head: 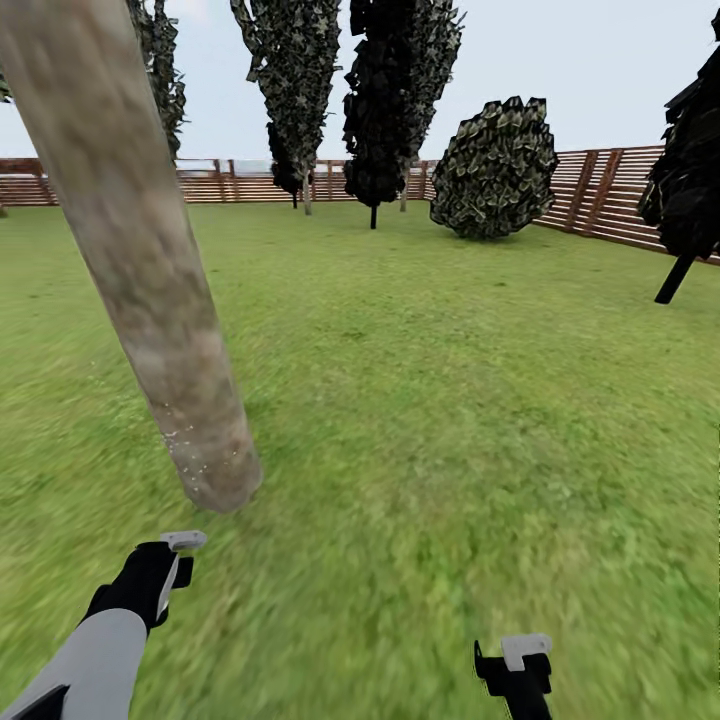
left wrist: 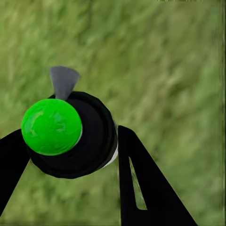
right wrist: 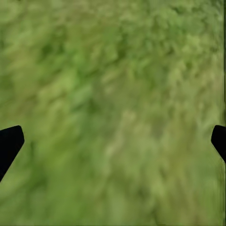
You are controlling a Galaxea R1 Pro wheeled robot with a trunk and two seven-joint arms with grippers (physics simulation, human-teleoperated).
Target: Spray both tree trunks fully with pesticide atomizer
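You stand on grass floor [head: 450, 420] | fence [head: 600, 190] behind | left gripper [left wrist: 70, 146] clamps atomizer [left wrist: 70, 136] near tree trunk [head: 150, 280] | right gripper [right wrist: 113, 141] spread empty

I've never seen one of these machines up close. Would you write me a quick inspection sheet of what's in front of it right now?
Surface: grass lawn, blurry green, open ahead.
Job's things: tree trunk, pale and mottled, whitish specks near its base; pesticide atomizer, black body with a green cap, held over grass.
Clutter: nothing seen.
Pincers: left pincer shut on the atomizer, low near the trunk's base; right pincer open, nothing between its fingers, over grass.
Cables: nothing seen.
Surroundings: wooden fence along the back and right; dark conifers and a round bush in front of it; pale sky.
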